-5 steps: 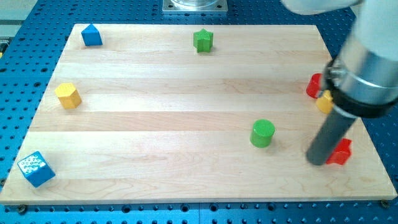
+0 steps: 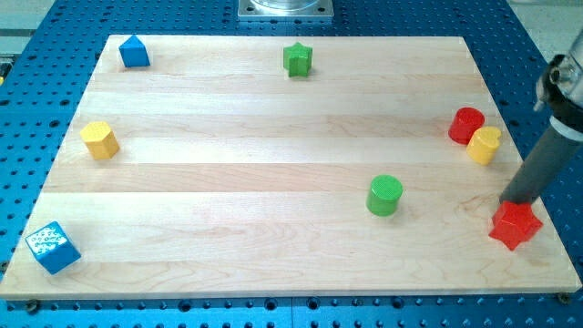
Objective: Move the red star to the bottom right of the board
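Desk (image 2: pixel 273 137): pale wood board on blue pegboard.
Red star (image 2: pixel 515 225): glossy, at the bottom right, near the view's right edge.
My tip (image 2: pixel 510 202): touching the star's upper side; no claw on this rod.
Neighbours: red cylinder (image 2: pixel 466 125) touching yellow heart (image 2: pixel 485 145) above; green cylinder (image 2: pixel 384 195) to the left.

Bright, even overhead light; soft short shadows under blocks; wooden board (image 2: pixel 273 137) sharp, no glare; arm slightly blurred at the view's right edge.

open board (image 2: pixel 273 182) stretches from my tip (image 2: pixel 511 202) toward 9 o'clock, broken only by the green cylinder (image 2: pixel 384 195); at 12 o'clock, red cylinder (image 2: pixel 465 125) and yellow heart (image 2: pixel 484 145) touch, blocking passage.
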Action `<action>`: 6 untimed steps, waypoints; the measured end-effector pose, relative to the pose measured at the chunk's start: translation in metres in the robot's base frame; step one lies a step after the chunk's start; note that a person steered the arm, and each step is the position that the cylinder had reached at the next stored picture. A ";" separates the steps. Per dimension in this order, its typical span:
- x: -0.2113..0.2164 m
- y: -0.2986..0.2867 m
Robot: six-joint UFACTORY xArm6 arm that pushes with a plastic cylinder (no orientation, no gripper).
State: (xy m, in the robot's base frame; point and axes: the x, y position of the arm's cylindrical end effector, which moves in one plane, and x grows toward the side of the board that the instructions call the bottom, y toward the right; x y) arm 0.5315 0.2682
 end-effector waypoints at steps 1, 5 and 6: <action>0.000 0.000; -0.014 -0.020; -0.011 -0.017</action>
